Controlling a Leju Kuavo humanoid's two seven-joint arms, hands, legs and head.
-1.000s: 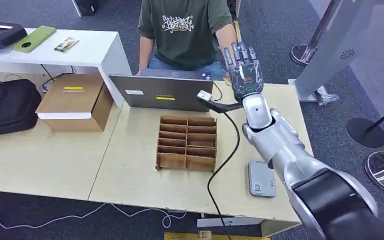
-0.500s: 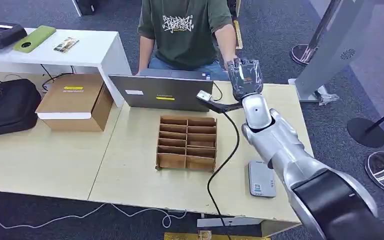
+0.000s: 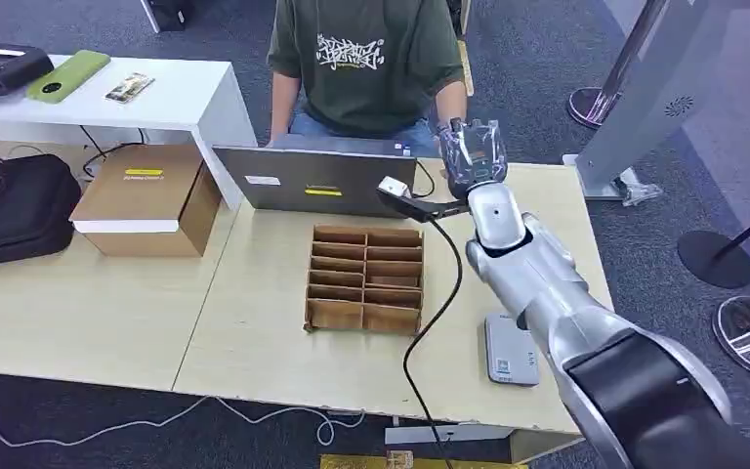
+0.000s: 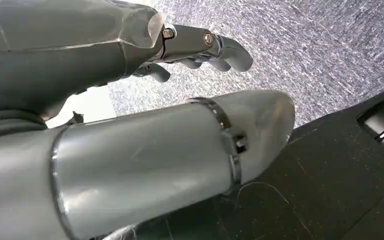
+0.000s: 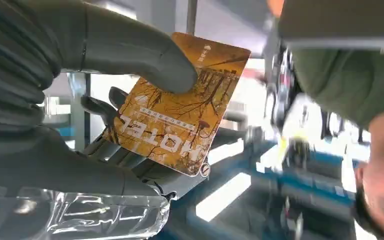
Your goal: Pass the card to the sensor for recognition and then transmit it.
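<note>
An orange hotel key card is held in the right hand, pinched between the thick grey thumb on its printed face and the darker fingers behind it. The grip is taken from one long side, with the thumb reaching to about the middle of the card. In the head view the right hand is raised at the far right of the table, close in front of a seated person in a dark green shirt, its fingers curled inward.

The card is judged to be light, thin and stiff, with a smooth glossy face that could slide under a loose pinch. A firm hold from one long side seems best, since the free part can then be laid flat to a reader without the fingers getting between. Little force should be needed, and some flex is likely if it is pressed hard.

Just left of the hand, a small white sensor head on a black arm is seen, with a black cable trailing to the near edge. A grey card reader lies flat at the near right of the table. Further left are a cardboard divider tray and a laptop.

The left hand hangs over grey carpet with its fingers loosely curled and nothing is seen in it.
</note>
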